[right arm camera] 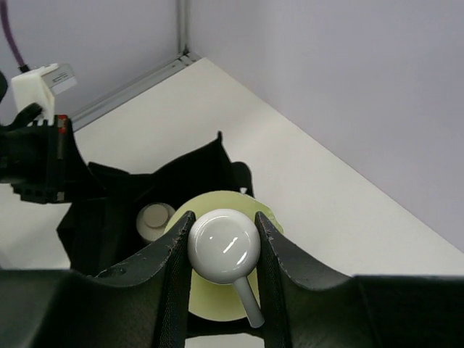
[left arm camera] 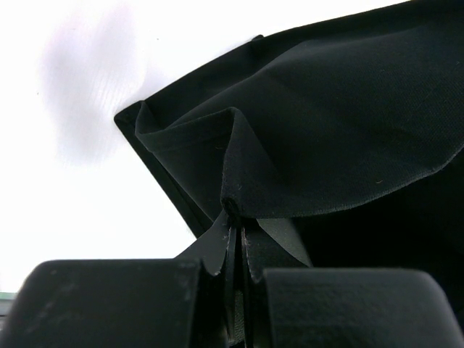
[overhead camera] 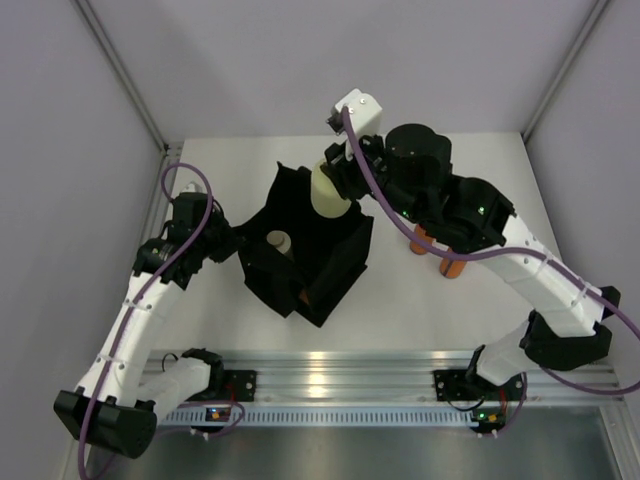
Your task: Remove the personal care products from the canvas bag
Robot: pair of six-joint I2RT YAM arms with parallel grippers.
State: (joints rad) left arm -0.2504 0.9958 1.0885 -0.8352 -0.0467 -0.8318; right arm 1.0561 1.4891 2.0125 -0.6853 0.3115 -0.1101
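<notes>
The black canvas bag (overhead camera: pixel 330 262) stands open mid-table. My right gripper (overhead camera: pixel 342 178) is shut on the white pump cap (right arm camera: pixel 223 245) of the pale yellow-green bottle (overhead camera: pixel 330 192), holding it upright at the bag's back rim; its base is hidden. In the right wrist view the bottle's body (right arm camera: pixel 210 301) shows below the cap. The beige cream-capped bottle (overhead camera: pixel 278 241) stands inside the bag (right arm camera: pixel 109 210) and also shows in the right wrist view (right arm camera: pixel 154 220). Two orange bottles (overhead camera: pixel 425 240) (overhead camera: pixel 452 268) stand on the table right of the bag, partly under my right arm. My left gripper (overhead camera: pixel 232 245) is shut on the bag's left edge (left arm camera: pixel 326 130).
The white table (overhead camera: pixel 220 310) is ringed by grey walls and corner rails. An aluminium rail (overhead camera: pixel 330 365) with the arm bases runs along the near edge. An orange item inside the bag shows a little at its near rim.
</notes>
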